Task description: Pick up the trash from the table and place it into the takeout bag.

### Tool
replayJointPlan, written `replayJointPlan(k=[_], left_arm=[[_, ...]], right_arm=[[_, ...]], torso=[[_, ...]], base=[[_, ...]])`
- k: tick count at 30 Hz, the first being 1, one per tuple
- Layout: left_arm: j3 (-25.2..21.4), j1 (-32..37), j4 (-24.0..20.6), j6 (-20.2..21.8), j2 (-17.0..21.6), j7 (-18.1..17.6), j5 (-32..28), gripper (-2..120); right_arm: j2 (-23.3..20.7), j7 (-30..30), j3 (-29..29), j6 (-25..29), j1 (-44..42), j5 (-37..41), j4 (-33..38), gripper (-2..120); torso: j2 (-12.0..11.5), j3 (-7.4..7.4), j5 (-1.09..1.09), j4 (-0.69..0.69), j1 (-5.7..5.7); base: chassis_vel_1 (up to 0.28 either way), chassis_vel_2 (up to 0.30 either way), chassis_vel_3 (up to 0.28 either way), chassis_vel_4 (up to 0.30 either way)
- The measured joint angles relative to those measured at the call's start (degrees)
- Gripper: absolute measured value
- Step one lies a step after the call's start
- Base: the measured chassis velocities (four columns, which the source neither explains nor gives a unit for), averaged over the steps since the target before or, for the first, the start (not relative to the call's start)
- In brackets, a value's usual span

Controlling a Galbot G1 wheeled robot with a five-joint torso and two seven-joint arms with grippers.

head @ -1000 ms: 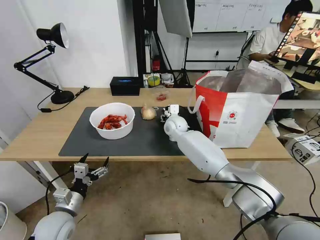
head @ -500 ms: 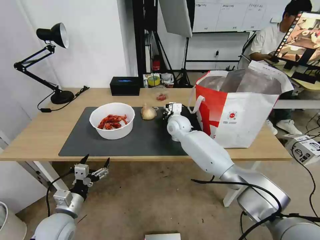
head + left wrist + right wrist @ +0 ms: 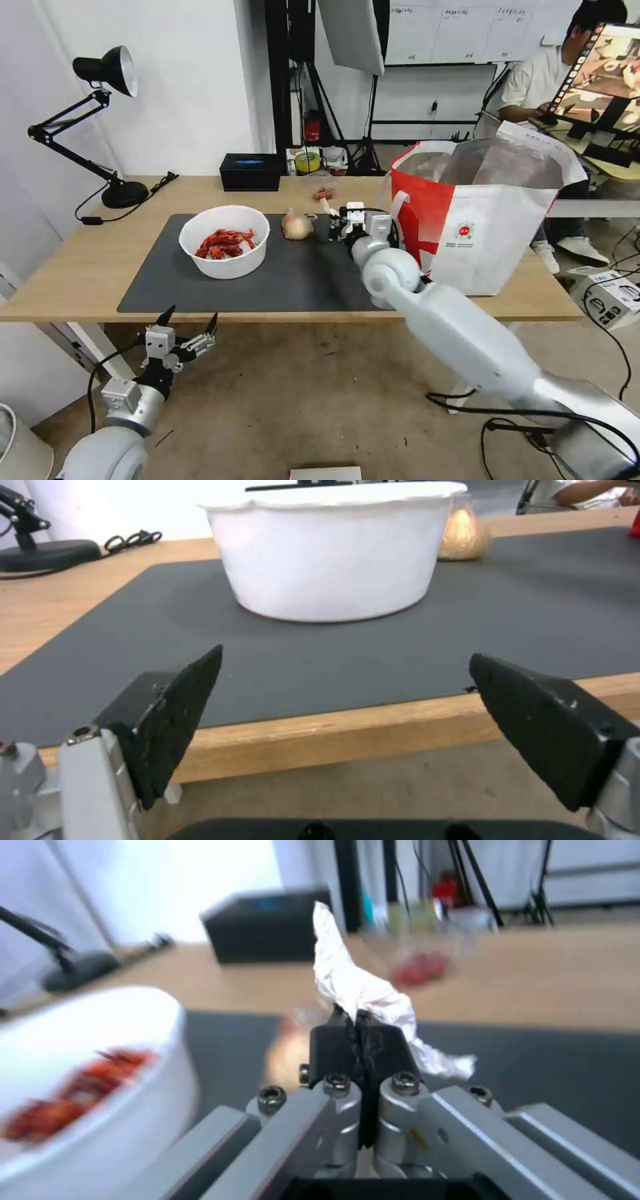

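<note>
My right gripper (image 3: 335, 223) hovers over the dark mat (image 3: 267, 280) between the beige onion-like lump (image 3: 297, 225) and the takeout bag (image 3: 480, 213). It is shut on a crumpled white tissue (image 3: 353, 985), which sticks out past the closed fingertips (image 3: 357, 1015). The white bowl of red crayfish shells (image 3: 225, 240) stands on the left half of the mat and rises straight ahead of my left gripper (image 3: 345, 656). That gripper (image 3: 189, 320) hangs open and holds nothing, just below the table's front edge (image 3: 80, 307). The bag stands open at the table's right end.
A black box (image 3: 251, 171) and a small clear container with reddish bits (image 3: 323, 193) sit at the table's back edge. A black desk lamp (image 3: 125, 194) stands at the back left with its cable trailing. Bare mat lies in front of the bowl.
My right arm has swung its wrist and forearm to the right, towards the bag, and the gripper has lifted the tissue off the mat. The left arm has stayed put.
</note>
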Motion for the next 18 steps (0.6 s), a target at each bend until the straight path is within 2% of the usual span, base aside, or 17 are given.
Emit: replayJointPlan(k=[3,7,9,11,13,18], left_arm=[[0.0,0.3,-0.4,0.3,-0.2,-0.2,0.0,100],[0.1,0.5,-0.5,0.4,-0.3,-0.3,0.0,100],[0.1,0.5,-0.5,0.5,-0.3,-0.4,0.0,100],[0.1,0.6,-0.6,0.5,-0.3,-0.4,0.0,100],[0.1,0.7,-0.8,0.5,-0.1,-0.4,0.0,100],[0.3,0.5,-0.9,0.5,0.0,-0.4,0.0,100]], right_arm=[[-4.0,0.9,3.4,0.9,-0.9,1.8,7.7,0],[-6.1,1.7,6.0,1.0,-0.9,3.2,10.7,0],[-8.9,2.1,9.5,1.1,-0.7,5.0,12.9,0],[-9.5,2.2,10.4,1.1,-0.6,5.6,13.3,0],[-12.8,2.5,14.5,1.4,-0.1,7.3,14.2,0],[-16.1,2.4,18.1,1.5,0.7,8.5,13.1,0]], torso=[[0.0,0.0,0.0,0.0,0.0],[0.0,0.0,0.0,0.01,0.0],[0.0,0.0,0.0,0.0,0.0],[0.0,0.0,0.0,0.0,0.0],[0.0,0.0,0.0,0.0,0.0],[0.0,0.0,0.0,0.0,0.0]], base=[[0.0,0.0,0.0,0.0],[0.0,0.0,0.0,0.0],[0.0,0.0,0.0,0.0],[0.0,0.0,0.0,0.0],[0.0,0.0,0.0,0.0],[0.0,0.0,0.0,0.0]])
